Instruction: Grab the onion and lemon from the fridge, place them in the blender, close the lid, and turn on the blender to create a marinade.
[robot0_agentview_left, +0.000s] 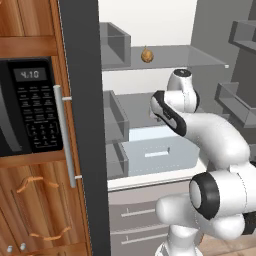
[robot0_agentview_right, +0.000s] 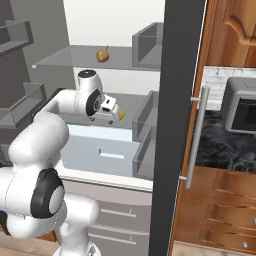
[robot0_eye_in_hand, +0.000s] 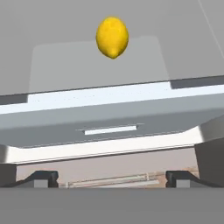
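Inside the open fridge, on the middle shelf above the pale drawer: the lemon, lying loose, ahead of the gripper and apart from it. Fingertips spread wide at the near edge of the hand view, nothing between them, nothing held. On the right base view, just a sliver of yellow past the hand, so hard to say how near the fruit really lies; probably close, not touching. Higher up, on the top shelf toward the far wall, the onion, standing alone, untouched. Dark door swung open at the left of the left base view, with its silver handle beside the microwave.

Done so far, judging from the scene: fridge opened, arm reached in at shelf height. Left to do: nearly everything. Neither fruit nor bulb grasped yet, both to be carried to the blender, lid to be closed, knob to be turned. Likely step in hand: approach on the lemon, with a short push forward and a squeeze still needed.
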